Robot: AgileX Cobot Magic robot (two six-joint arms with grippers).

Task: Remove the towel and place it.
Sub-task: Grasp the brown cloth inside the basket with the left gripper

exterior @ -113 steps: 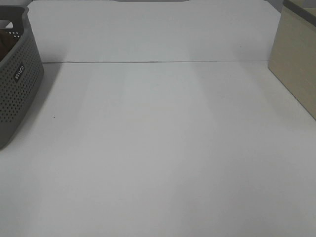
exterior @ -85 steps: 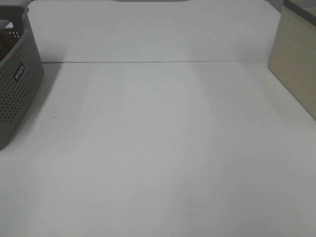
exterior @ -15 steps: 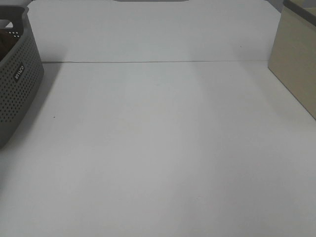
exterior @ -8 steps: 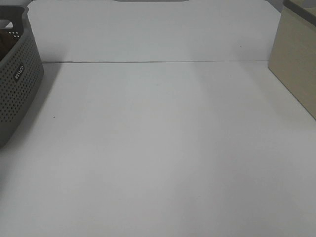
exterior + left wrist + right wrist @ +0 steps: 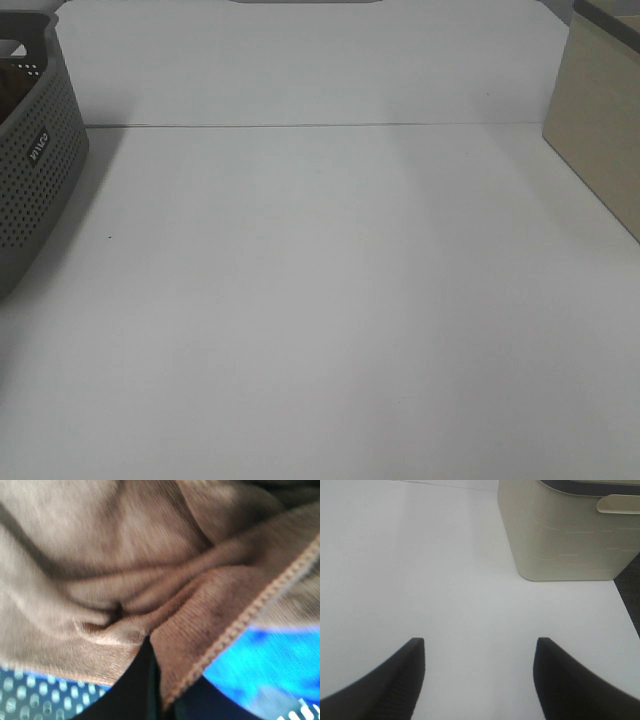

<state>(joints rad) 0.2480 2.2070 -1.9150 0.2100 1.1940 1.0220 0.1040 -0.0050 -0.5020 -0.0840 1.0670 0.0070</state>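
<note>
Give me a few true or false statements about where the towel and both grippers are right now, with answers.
1. The left gripper is shut on the brown towel. True.
2. The right gripper holds the towel. False: it is open and empty over the white table.
3. The towel is spread across the table in the high view. False: no towel shows on the table there.
4. A grey perforated basket stands at the left edge of the high view. True.

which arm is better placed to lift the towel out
Left: the left gripper is shut on a fold of the towel. The right gripper hangs open over the table beside the bin.
</note>
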